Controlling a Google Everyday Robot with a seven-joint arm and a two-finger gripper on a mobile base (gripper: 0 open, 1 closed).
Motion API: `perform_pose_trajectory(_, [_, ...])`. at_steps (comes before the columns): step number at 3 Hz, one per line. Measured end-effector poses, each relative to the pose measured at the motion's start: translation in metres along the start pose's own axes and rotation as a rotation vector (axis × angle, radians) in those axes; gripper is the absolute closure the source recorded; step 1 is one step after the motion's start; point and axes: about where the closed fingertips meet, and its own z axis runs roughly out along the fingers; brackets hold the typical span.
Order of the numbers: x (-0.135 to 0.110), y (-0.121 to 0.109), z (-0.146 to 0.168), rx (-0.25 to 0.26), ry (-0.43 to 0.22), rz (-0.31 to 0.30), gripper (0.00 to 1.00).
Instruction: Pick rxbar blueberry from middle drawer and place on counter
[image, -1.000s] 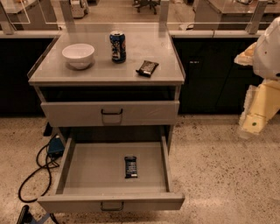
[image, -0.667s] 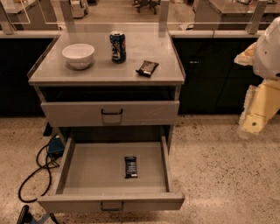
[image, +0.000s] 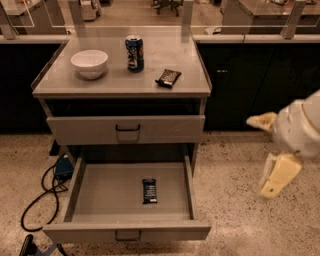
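Nothing is picked yet: the blue bar (image: 149, 190) lies in the open drawer (image: 100, 195), below the surface (image: 120, 82); the pincer (image: 276, 176), wide open, hangs well apart at three o'clock.

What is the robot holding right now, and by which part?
Nothing that shows. The hand hangs right of the cabinet, apart from everything; the rxbar lies flat in the open drawer.

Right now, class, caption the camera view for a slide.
The rxbar blueberry lies in the open middle drawer; the gripper hangs off to its right.
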Motion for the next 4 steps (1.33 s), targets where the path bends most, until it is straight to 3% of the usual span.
perform_pose_trajectory(1, [0.037, 0.029, 0.117, -0.129, -0.165, -0.006, 0.0])
perform_pose_trajectory(2, [0.059, 0.041, 0.219, -0.214, -0.24, -0.041, 0.0])
perform_pose_trajectory(3, [0.046, 0.022, 0.291, -0.188, -0.268, -0.037, 0.0])
perform_pose_trajectory(4, [0.047, 0.015, 0.299, -0.159, -0.27, -0.028, 0.0])
